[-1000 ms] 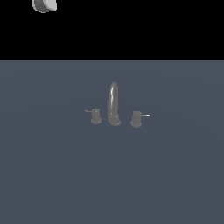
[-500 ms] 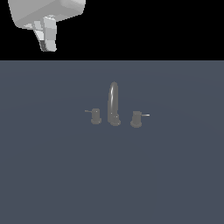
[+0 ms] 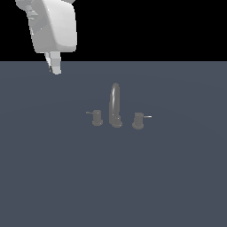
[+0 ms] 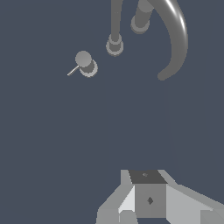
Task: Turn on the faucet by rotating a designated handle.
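Faucet (image 3: pixel 115 106) stands near the middle of the dark grey bench (image 3: pixel 53 177): a tall arched spout between two short knobs. The handle (image 3: pixel 96 118) to turn is the smaller, darker knob on the exterior view's left, its thin dull lever pointing away from the spout. High above and well apart, further to the exterior view's left, hangs the white end effector (image 3: pixel 55 67), holding nothing; whether its fingers are parted I cannot tell. A good approach would descend beside the lever's tip, clear of the spout, then push sideways.

Faucet (image 3: pixel 115 106) glossy grey metal; handle (image 3: pixel 97 118) duller; pincer (image 3: pixel 54 65) matt white.
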{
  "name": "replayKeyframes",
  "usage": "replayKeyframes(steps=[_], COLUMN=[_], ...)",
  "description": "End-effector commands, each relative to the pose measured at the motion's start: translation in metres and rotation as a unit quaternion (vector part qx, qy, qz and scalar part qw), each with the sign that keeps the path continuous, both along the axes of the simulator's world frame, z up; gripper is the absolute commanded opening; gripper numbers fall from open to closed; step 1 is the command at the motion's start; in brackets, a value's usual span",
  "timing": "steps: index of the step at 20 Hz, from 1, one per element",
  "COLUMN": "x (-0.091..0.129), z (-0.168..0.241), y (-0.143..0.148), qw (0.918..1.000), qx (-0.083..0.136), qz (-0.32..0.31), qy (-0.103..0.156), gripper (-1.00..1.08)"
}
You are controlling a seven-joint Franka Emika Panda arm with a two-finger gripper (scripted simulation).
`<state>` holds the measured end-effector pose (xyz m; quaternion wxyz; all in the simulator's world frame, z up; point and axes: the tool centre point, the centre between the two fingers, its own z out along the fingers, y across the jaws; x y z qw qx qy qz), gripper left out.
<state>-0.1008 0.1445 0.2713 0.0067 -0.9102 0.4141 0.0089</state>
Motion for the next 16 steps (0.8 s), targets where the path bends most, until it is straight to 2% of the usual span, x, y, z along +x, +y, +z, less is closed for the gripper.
replayKeyframes(steps=[1,9,16], x=[0.011,0.047,0.081], z=[-0.011,-0.045,-0.077], y=[0.003,0.009,0.009], qw=[0.9997,0.9959,0.9880], qx=[0.000,-0.001,-0.003], qz=[-0.023,-0.091,-0.154], qy=[0.000,-0.001,-0.001], gripper=[-1.00,-1.00,-1.00])
